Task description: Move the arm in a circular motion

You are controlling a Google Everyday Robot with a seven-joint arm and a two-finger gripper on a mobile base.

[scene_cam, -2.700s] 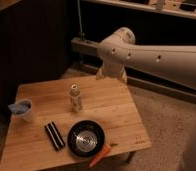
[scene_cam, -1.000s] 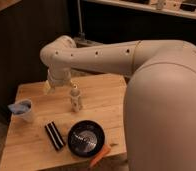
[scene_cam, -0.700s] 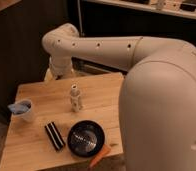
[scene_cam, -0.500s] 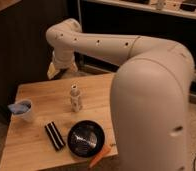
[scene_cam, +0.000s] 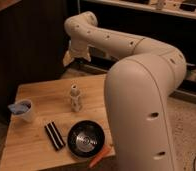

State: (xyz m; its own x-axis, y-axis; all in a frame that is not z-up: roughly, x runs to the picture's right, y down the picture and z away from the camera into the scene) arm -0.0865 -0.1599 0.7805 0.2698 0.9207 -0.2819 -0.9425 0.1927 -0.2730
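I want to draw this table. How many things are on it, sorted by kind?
Pale cup with something blue in it: 1
Small white bottle-like figure: 1
Black striped bar: 1
Black bowl: 1
Orange stick: 1
Total: 5
The arm holds its gripper above the table's far edge.
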